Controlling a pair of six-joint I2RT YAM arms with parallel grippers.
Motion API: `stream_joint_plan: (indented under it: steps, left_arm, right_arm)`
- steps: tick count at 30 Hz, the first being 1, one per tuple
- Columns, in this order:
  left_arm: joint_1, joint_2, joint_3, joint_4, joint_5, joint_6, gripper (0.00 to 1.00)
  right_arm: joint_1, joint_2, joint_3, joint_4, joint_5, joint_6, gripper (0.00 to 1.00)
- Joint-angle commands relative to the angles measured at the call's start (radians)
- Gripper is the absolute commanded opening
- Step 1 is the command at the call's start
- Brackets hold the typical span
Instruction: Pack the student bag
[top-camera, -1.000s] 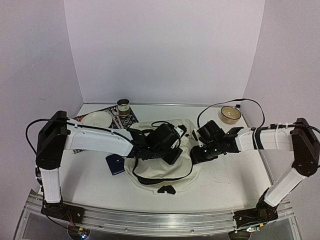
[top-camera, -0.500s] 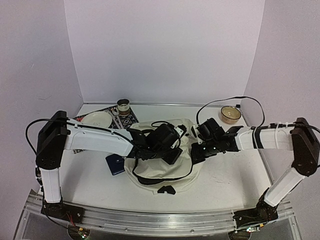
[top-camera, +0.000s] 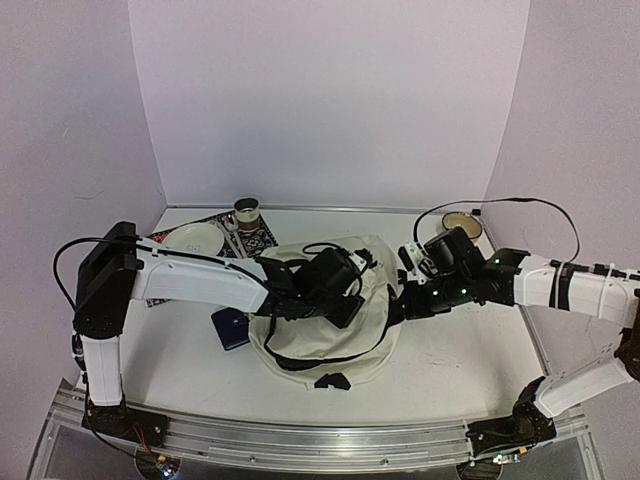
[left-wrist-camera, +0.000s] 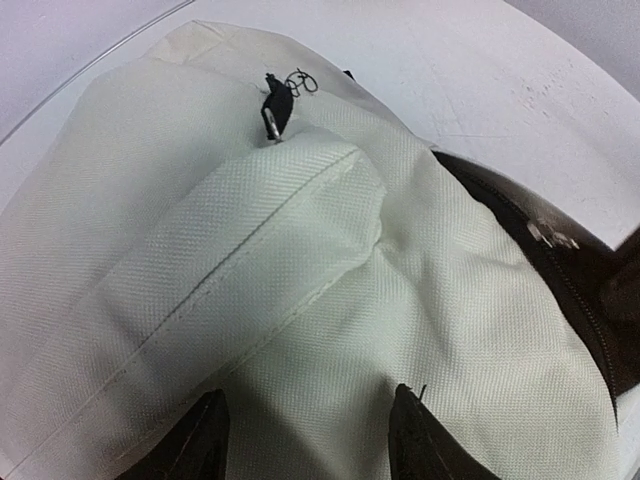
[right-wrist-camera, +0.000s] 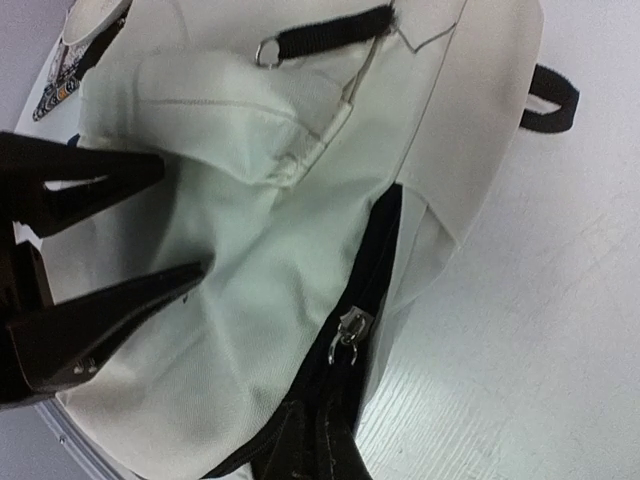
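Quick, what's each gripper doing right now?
Left gripper: jaws open over the student bag.
Right gripper: jaws shut at the bag's black zipper; whether anything is pinched cannot be told.

No word, label, brand mark or number can be read in any view. The student bag (top-camera: 322, 332) shows plain cream cloth, and the patterned mat (top-camera: 262, 238) on the desk (top-camera: 460, 360) carries only ornament.
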Motion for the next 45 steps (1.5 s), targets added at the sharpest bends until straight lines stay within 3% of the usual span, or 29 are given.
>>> stream_joint_plan:
  steps: [1,9,18,22,27,32,39,45]
  left_arm:
    - [0.034,0.042,0.032,-0.045,-0.014,-0.025,0.55]
    - [0.063,0.085,0.065,-0.033,-0.01,-0.039,0.54]
    - [0.109,0.082,0.056,0.057,0.052,-0.071,0.52]
    - [0.112,0.027,-0.004,0.122,0.054,-0.074,0.55]
    - [0.112,-0.07,-0.1,0.17,0.063,-0.069,0.61]
    - [0.097,-0.182,-0.176,0.184,0.066,-0.067,0.67]
    - [0.03,-0.289,-0.251,0.183,0.114,-0.069,0.67]
    - [-0.027,-0.308,-0.266,0.18,0.177,-0.074,0.67]
  right_arm:
    - [0.023,-0.028,-0.031,-0.052,-0.147,0.061,0.0]
    - [0.117,-0.05,-0.014,-0.037,-0.23,0.139,0.0]
    - [0.182,-0.024,-0.012,0.137,-0.282,0.223,0.0]
    - [0.191,-0.027,0.004,0.112,-0.243,0.19,0.12]
    - [0.19,-0.114,0.048,-0.039,-0.007,0.133,0.37]
    - [0.182,-0.172,0.06,-0.107,0.173,0.113,0.48]
    - [0.118,-0.104,-0.016,-0.039,0.214,0.196,0.53]
    - [0.013,-0.069,-0.125,0.198,0.088,0.319,0.55]
